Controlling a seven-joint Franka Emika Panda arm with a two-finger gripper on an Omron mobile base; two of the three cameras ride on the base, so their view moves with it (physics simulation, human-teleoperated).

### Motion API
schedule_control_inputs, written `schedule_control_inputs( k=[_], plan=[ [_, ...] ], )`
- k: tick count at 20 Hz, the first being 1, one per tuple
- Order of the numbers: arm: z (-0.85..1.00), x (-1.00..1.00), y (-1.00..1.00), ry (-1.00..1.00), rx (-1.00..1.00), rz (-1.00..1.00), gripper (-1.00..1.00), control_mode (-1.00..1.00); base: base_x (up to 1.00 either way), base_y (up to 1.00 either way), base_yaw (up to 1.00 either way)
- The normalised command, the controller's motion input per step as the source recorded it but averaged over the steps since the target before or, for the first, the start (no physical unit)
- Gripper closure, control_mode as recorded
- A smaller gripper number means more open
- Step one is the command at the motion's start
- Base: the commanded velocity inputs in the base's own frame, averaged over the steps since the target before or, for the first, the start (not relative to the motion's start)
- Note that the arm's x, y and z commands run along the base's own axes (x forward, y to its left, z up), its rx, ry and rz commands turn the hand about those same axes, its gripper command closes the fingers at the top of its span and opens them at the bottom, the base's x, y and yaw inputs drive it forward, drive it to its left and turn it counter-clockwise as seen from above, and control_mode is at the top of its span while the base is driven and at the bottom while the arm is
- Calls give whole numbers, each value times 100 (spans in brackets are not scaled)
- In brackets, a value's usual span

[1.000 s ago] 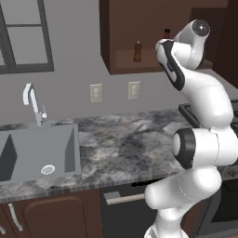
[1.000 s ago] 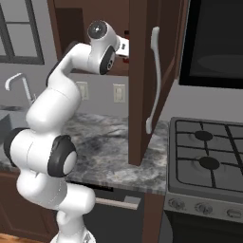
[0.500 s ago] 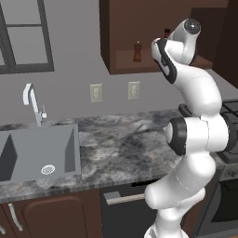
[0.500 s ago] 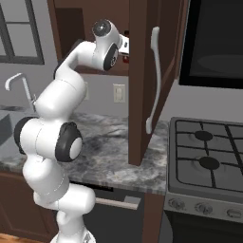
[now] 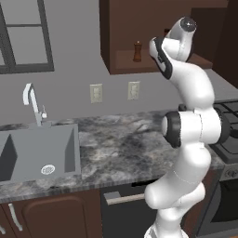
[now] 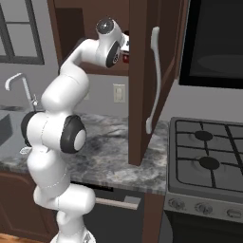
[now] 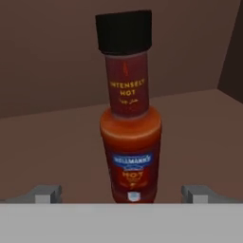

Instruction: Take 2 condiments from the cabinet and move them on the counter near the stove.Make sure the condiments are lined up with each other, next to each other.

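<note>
Straddling the upright sauce bottle (image 7: 130, 118) on the cabinet (image 7: 57, 133) shelf, the spread, empty gripper (image 7: 121, 193) could topple it if off-centre.

Pepper mill (image 5: 137, 51) upright in cabinet (image 5: 135, 28)

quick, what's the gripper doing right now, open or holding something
Gripper: open, holding nothing; its fingers stand either side of the red sauce bottle, apart from it.
</note>
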Motion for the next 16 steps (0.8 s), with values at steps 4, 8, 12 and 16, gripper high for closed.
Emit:
schedule_control_inputs(
  k=[4, 8, 12, 16],
  plan=[
    [-8, 22, 0, 1, 0, 0, -100, -100, 0, 0, 0],
    [-14, 27, -1, 1, 0, 0, -100, -100, 0, 0, 0],
    [-4, 17, -8, 0, 0, 0, -100, -100, 0, 0, 0],
    [0, 11, -8, 0, 0, 0, -100, -100, 0, 0, 0]
  ],
)
